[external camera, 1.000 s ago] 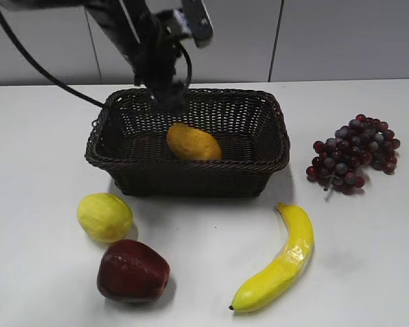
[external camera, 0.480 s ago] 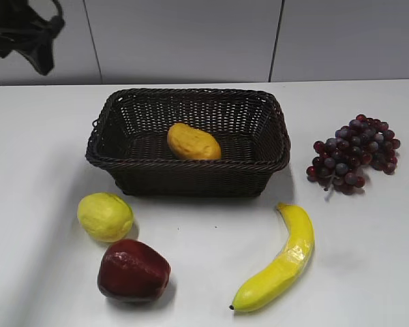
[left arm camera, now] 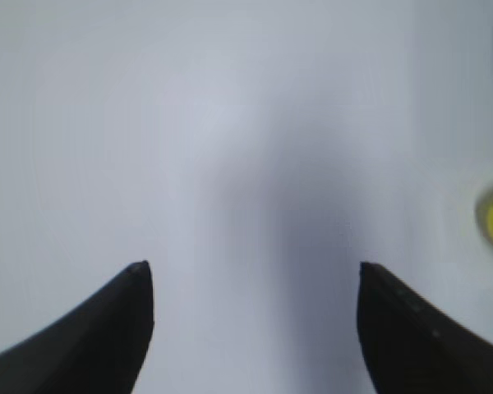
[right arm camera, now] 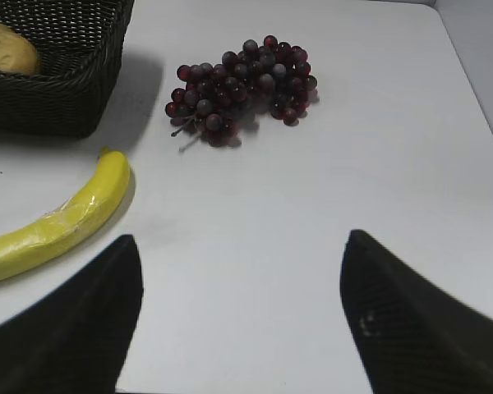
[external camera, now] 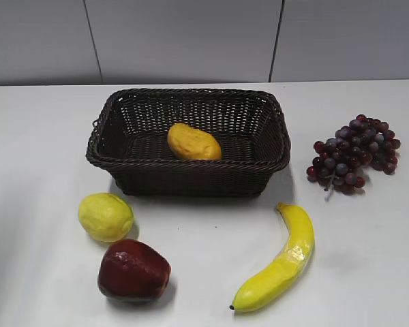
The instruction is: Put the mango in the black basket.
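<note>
The golden-orange mango (external camera: 193,142) lies inside the black basket (external camera: 191,174) at the back middle of the table. In the right wrist view the mango (right arm camera: 8,49) shows in the basket's corner (right arm camera: 57,90). Neither arm shows in the exterior view. My left gripper (left arm camera: 255,267) is open and empty over bare white table. My right gripper (right arm camera: 242,238) is open and empty above the table, right of the banana.
A lemon (external camera: 105,216) and a dark red apple (external camera: 133,271) lie front left of the basket. A banana (external camera: 279,262) lies front right and also shows in the right wrist view (right arm camera: 57,222). Grapes (external camera: 354,153) lie at the right, and in the right wrist view (right arm camera: 242,86).
The left arm has pulled up and away to the left from over the basket and has left the exterior view. The mango stays in the basket.
</note>
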Available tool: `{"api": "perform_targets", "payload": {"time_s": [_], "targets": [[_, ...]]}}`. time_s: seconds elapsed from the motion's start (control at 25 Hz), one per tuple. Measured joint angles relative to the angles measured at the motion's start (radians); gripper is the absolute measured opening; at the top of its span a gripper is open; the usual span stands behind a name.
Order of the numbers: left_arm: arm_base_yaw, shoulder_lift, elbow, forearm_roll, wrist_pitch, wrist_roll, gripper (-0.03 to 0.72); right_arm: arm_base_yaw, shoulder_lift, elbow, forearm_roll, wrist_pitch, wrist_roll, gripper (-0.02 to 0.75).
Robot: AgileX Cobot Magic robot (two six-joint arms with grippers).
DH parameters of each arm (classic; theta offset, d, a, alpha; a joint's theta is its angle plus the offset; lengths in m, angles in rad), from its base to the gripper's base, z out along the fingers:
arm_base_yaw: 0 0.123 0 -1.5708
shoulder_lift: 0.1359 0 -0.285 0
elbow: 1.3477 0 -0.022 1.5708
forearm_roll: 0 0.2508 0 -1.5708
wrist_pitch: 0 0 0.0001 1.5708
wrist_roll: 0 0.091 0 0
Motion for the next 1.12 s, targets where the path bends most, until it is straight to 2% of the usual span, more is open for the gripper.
{"api": "perform_targets", "payload": {"time_s": [0.28,0.56,0.88,1.12], "targets": [[0.0,-0.335,0.291,0.004,-0.027,0.0,0.585,0.0,0.0,0.0,0.0,0.0,0.0,0.574],[0.0,-0.666,0.502,0.005,-0.104,0.0,0.585,0.0,0.0,0.0,0.0,0.0,0.0,0.574],[0.0,-0.915,0.675,0.004,-0.108,-0.009,0.585,0.0,0.0,0.0,0.0,0.0,0.0,0.574],[0.0,-1.007,0.725,-0.003,-0.15,-0.026,0.582,0.0,0.0,0.0,0.001,0.0,0.0,0.574]]}}
